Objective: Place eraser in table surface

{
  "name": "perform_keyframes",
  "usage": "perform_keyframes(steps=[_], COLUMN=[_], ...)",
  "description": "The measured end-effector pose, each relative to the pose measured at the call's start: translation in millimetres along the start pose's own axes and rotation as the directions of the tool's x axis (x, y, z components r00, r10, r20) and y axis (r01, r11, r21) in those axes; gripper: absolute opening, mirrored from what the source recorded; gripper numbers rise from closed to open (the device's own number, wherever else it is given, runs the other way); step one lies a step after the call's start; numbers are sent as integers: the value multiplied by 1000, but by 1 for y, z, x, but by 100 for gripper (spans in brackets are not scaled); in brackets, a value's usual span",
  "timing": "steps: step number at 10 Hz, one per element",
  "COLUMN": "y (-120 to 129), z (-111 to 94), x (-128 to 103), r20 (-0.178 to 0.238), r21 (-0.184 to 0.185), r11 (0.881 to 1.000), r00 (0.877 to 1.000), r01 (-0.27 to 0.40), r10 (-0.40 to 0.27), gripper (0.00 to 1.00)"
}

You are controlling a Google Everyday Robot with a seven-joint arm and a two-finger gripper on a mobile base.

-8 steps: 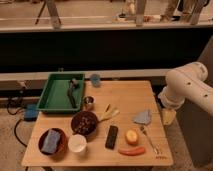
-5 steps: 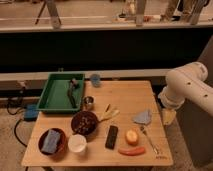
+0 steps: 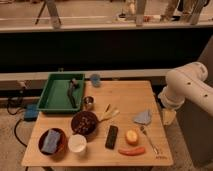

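Note:
The eraser (image 3: 111,136), a flat black bar, lies on the light wooden table surface (image 3: 125,97) near the front middle. It sits between a dark bowl (image 3: 84,123) and a yellow round fruit (image 3: 131,136). My gripper (image 3: 169,116) hangs from the white arm (image 3: 186,86) at the table's right edge. It is about a hand's width right of a grey cloth (image 3: 143,117), well away from the eraser, and nothing shows in it.
A green tray (image 3: 55,102) holding a dark tool (image 3: 74,91) stands at the back left, with a blue cup (image 3: 95,79) and a metal cup (image 3: 88,103) beside it. At the front are a bowl holding a blue sponge (image 3: 52,141), a white cup (image 3: 77,143), an orange carrot-like piece (image 3: 131,150) and a fork (image 3: 149,139).

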Motion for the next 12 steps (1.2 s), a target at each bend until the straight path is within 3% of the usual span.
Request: perform_keyframes(steps=[6,9,12], y=[1,2,4], z=[1,3,4], x=[-1,-27,-38], r20=[-5,-28,-49], r21=[2,10,11], r11=[1000,993,984], r00=[1000,993,983], r01=[12,117,175], r10=[-12,-117,-174], gripper=[80,80,80])
